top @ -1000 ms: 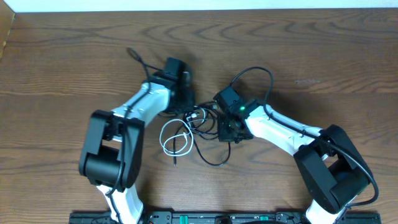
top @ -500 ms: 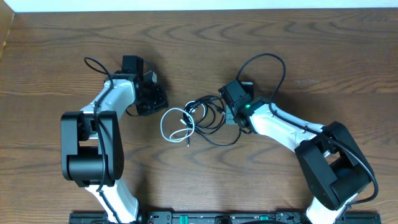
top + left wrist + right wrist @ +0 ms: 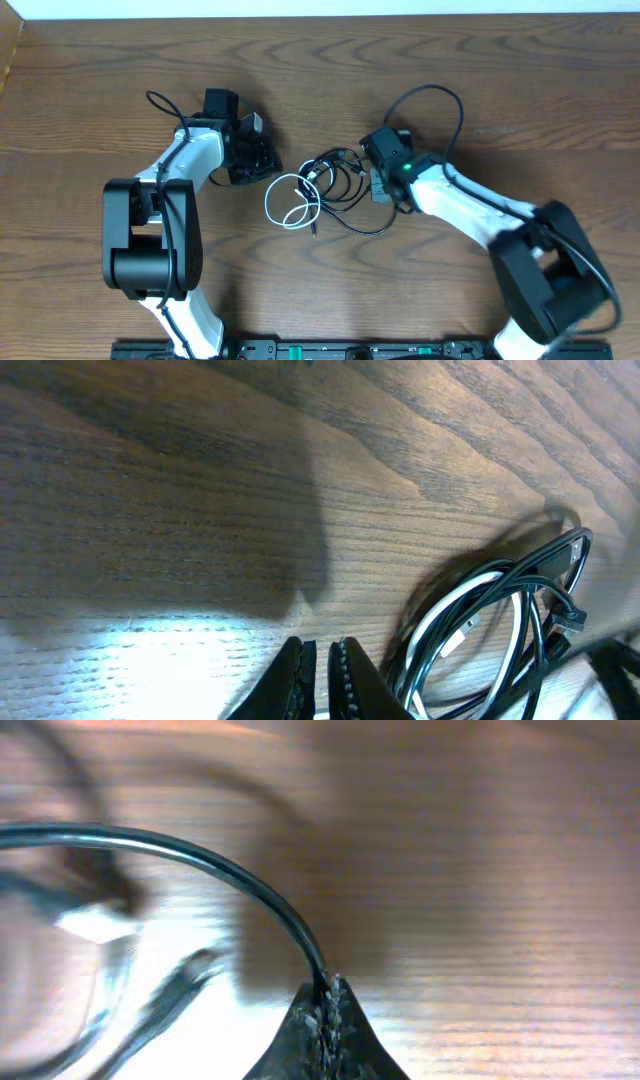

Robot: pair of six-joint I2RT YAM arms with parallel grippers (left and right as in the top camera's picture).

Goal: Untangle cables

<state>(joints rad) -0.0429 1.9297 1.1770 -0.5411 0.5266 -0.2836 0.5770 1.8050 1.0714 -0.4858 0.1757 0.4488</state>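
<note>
The cables lie tangled mid-table. The white cable [image 3: 283, 205] makes loops on the left of the bundle, and the black cable [image 3: 345, 190] coils through it and trails toward the front. My right gripper [image 3: 376, 188] is at the bundle's right side. In the right wrist view its jaws [image 3: 328, 988] are shut on the black cable [image 3: 200, 855], which arcs away left. My left gripper [image 3: 270, 167] is just left of the bundle. In the left wrist view its jaws [image 3: 322, 655] are almost together with nothing between them, and the white cable [image 3: 440, 622] and black cable [image 3: 520, 575] lie to their right.
A thick black arm wire [image 3: 440, 100] loops behind the right wrist, and another [image 3: 160, 102] curls behind the left wrist. The wooden table's far edge [image 3: 320, 14] runs along the top. A black rail [image 3: 300, 350] lies at the front.
My left gripper left the bundle, swung far left, then came partway back. My right gripper moved up and right with the black cable, and the bundle shifted with it.
</note>
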